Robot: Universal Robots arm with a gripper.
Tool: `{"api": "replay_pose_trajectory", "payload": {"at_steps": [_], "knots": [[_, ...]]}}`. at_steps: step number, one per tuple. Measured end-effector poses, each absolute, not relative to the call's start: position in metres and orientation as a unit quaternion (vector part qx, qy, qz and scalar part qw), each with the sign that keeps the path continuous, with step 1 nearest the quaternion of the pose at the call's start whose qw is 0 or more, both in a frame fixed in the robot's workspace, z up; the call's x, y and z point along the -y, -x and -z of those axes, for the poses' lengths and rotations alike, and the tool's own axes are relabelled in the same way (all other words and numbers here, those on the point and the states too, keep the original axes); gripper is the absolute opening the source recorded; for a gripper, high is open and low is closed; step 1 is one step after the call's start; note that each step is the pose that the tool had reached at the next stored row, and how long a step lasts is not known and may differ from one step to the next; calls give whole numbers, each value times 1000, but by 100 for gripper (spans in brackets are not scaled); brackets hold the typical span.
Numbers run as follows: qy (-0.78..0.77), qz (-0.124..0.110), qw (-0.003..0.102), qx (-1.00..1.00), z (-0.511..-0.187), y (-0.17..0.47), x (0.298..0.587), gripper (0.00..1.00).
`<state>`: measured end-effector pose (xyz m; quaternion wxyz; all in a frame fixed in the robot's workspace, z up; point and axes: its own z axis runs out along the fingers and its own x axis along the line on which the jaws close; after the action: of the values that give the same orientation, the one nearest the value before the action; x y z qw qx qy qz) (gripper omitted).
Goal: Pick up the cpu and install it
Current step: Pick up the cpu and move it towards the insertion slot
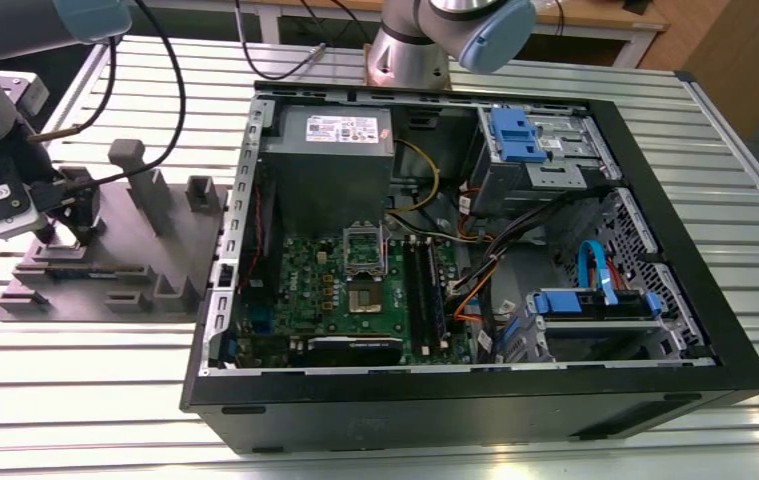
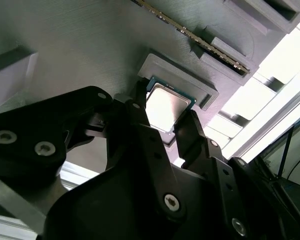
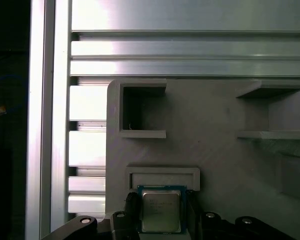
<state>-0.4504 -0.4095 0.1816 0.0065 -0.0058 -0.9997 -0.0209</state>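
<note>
Silver-topped cpu (image 3: pixel 161 210): lying flat in a shallow recess of the grey fixture block (image 1: pixel 126 255), tucked against a raised lip; not lifted clear, judging by both wrist views.
Gripper (image 1: pixel 68 238): down on the block at the exterior view's left, well apart from the open computer case (image 1: pixel 486 405).
Fingers (image 2: pixel 145 130): pressed to two opposite edges of the cpu, one on each side, no gap showing in the first wrist view; pinching the chip, by the look of it.
Fixture block: standing on the slatted aluminium table (image 1: pixel 86 400), just beside the case, with upright posts and more pockets cut into it near the cpu's recess.
Socket (image 1: pixel 363 292): sitting on the green motherboard (image 1: pixel 306 285) inside the case, metal bracket apparently swung up, looking unfilled from the exterior view.
Done so far: arm brought to the block, grasp set on the chip.
Not yet done: lift out of the recess, carry across to the case, seating in the socket.
Progress call: early days, right at the pick-up; the install half not begun, so the bulk of the job is outstanding.
</note>
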Motion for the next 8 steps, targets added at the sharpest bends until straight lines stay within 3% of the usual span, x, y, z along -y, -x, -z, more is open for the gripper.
{"api": "replay_pose_trajectory", "payload": {"at_steps": [8], "knots": [[6,21,6,1000,-187,450,410,47]]}}
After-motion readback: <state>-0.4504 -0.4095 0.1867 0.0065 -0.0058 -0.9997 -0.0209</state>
